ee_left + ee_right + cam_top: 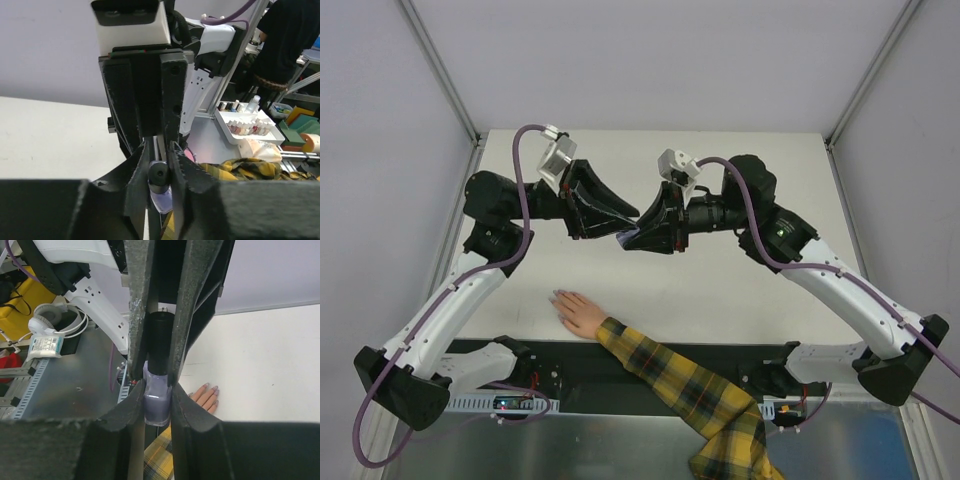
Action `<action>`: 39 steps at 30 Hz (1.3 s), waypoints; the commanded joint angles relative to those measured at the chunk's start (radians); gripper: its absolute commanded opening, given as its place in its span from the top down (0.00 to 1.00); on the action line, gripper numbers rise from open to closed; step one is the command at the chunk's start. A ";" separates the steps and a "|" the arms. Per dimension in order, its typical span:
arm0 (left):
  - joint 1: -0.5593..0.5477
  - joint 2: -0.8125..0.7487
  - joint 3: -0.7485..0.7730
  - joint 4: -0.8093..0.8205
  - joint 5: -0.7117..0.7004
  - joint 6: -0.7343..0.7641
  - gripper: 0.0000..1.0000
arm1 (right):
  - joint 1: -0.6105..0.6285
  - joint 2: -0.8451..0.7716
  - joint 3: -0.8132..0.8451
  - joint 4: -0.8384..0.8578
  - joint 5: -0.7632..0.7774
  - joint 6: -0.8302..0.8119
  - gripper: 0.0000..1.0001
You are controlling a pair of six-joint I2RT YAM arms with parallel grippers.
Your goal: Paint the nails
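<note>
A small purple polish bottle (156, 399) with a black cap (158, 174) hangs in the air over the middle of the table, between both grippers. My right gripper (156, 390) is shut on the bottle's glass body. From the opposite side, my left gripper (159, 167) is shut on the cap. In the top view the two grippers, left (623, 224) and right (640, 238), meet tip to tip. Below them a peach mannequin hand (578, 312) lies flat, with a yellow-and-black plaid sleeve (680, 385). Its pale lilac nails (215, 389) point away from the near edge.
The sleeve runs off the table's near edge to the lower right. Aluminium frame posts (440, 70) stand at the table's back corners. Off the table, the left wrist view shows a white tray of small bottles (226, 131) and a person in black (290, 45).
</note>
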 commanded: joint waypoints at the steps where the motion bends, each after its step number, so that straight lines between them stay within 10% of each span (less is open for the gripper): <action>1: -0.009 0.003 0.038 -0.195 -0.068 0.142 0.61 | 0.007 -0.048 0.005 0.013 0.014 -0.018 1.00; 4: -0.007 -0.021 0.049 -0.327 -0.200 0.219 0.36 | 0.017 -0.050 0.013 -0.065 0.236 -0.051 1.00; 12: -0.006 -0.090 0.026 -0.427 -0.464 0.288 0.29 | 0.155 -0.038 0.000 -0.059 0.831 -0.100 1.00; 26: -0.006 -0.035 0.060 -0.485 -0.449 0.285 0.70 | 0.267 0.021 0.033 0.026 1.085 -0.189 1.00; 30: -0.006 -0.005 0.084 -0.485 -0.361 0.281 1.00 | 0.270 0.001 0.007 0.051 1.089 -0.195 1.00; 34: -0.006 0.017 0.088 -0.438 -0.236 0.264 1.00 | 0.247 -0.041 -0.021 0.042 0.970 -0.212 1.00; 39: -0.006 0.022 0.031 -0.144 -0.048 0.120 1.00 | 0.007 -0.068 -0.052 0.120 0.161 -0.033 1.00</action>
